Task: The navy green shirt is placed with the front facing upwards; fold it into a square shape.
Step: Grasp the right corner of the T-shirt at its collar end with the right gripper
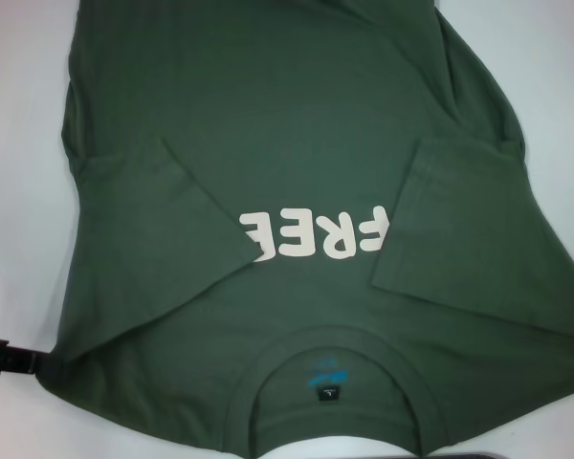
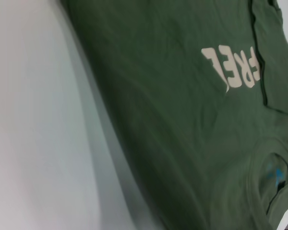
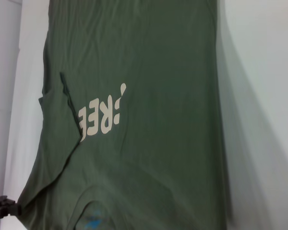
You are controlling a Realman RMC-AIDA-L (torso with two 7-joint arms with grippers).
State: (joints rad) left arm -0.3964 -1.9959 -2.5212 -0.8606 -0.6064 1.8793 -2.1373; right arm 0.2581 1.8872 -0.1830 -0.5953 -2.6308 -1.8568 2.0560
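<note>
shirt: navy green shirt [image 1: 297,172] lies flat on the white table [image 1: 19,143], front up, collar [image 1: 330,349] nearest the robot.
sleeves: both already folded inward over the "FREE" lettering [image 1: 311,234]; the left one [image 1: 163,220] covers part of the last letter, the right one [image 1: 469,229] clips the F.
left gripper: dark part [image 1: 0,356] at the shirt's near-left corner; nearly closed, most likely holding that corner.
right gripper: not visible.
risk 1: left sleeve lies skewed, so the next fold likely comes out non-square.
risk 2: a one-sided pull at that corner would drag the fabric and undo the sleeve folds.
</note>
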